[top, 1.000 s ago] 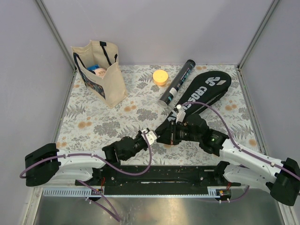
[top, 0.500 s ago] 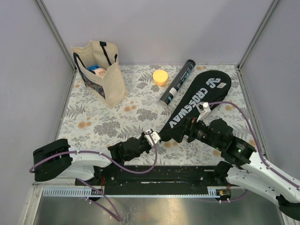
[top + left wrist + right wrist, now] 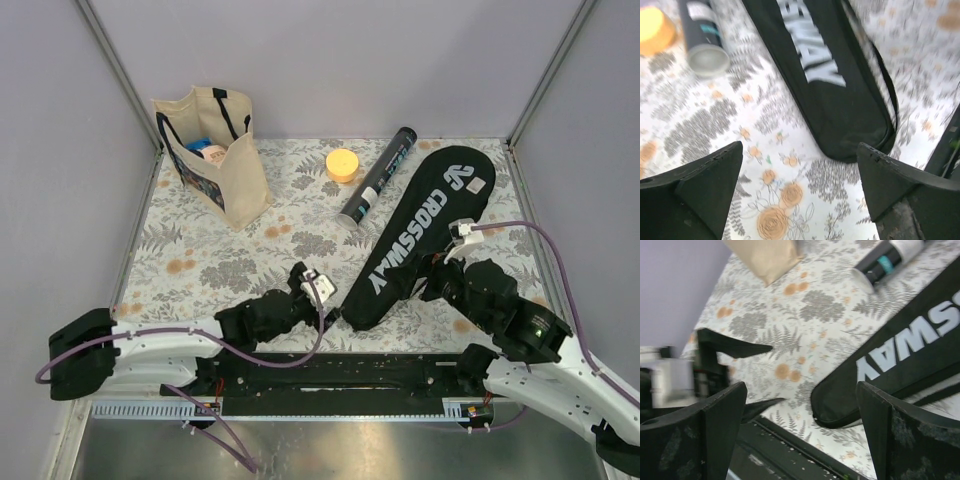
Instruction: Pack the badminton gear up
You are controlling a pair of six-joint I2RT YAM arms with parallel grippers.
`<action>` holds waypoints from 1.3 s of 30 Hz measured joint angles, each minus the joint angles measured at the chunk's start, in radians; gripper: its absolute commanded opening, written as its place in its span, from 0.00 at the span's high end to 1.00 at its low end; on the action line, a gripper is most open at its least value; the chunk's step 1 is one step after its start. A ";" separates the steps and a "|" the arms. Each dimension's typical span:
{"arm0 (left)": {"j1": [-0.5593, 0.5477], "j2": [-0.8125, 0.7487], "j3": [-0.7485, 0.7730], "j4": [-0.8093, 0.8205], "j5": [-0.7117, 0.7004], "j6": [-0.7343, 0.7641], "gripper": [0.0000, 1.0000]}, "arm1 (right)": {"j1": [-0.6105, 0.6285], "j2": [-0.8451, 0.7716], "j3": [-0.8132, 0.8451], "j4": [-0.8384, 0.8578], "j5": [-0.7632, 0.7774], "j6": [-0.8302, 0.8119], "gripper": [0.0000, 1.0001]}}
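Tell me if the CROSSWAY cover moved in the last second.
Yes. The CROSSWAY cover pivoted, its narrow end swinging away from the lettered tube, which stayed put.

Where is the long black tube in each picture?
Top external: the tube lies upper middle, slanted.
Left wrist: top left corner, its pale end nearest.
Right wrist: top right corner.
Shared landmark: the black CROSSWAY cover lies beside it in all three.

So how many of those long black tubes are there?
1. The tube lies at the far side, between the orange disc and the racket cover. Others could hide in the tote bag.
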State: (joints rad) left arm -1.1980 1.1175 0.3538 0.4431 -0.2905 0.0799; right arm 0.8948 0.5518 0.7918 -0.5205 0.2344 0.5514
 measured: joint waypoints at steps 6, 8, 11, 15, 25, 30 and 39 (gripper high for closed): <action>0.000 -0.219 0.111 -0.123 -0.026 -0.003 0.01 | 0.000 -0.025 0.001 -0.106 0.134 -0.015 0.00; 0.000 -0.280 0.157 -0.170 -0.054 -0.008 0.01 | 0.000 -0.036 0.001 -0.127 0.157 -0.023 0.01; 0.000 -0.342 0.230 -0.251 -0.115 -0.037 0.01 | 0.000 -0.066 0.002 -0.145 0.185 -0.034 0.01; 0.000 -0.370 0.396 -0.430 -0.201 -0.132 0.01 | 0.000 -0.110 0.032 -0.162 0.222 -0.050 0.01; 0.000 -0.503 0.439 -0.568 -0.222 -0.239 0.01 | 0.000 -0.154 0.054 -0.164 0.291 -0.055 0.01; 0.000 -0.570 0.410 -0.581 -0.262 -0.263 0.01 | 0.000 -0.171 0.054 -0.155 0.306 -0.057 0.00; 0.000 -0.600 0.390 -0.618 -0.300 -0.280 0.01 | 0.000 -0.171 0.047 -0.149 0.306 -0.053 0.01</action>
State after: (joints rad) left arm -1.1976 0.5175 0.7437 -0.1749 -0.5907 -0.2005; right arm 0.8948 0.3805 0.8387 -0.6693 0.5400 0.4988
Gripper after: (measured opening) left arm 0.988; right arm 0.993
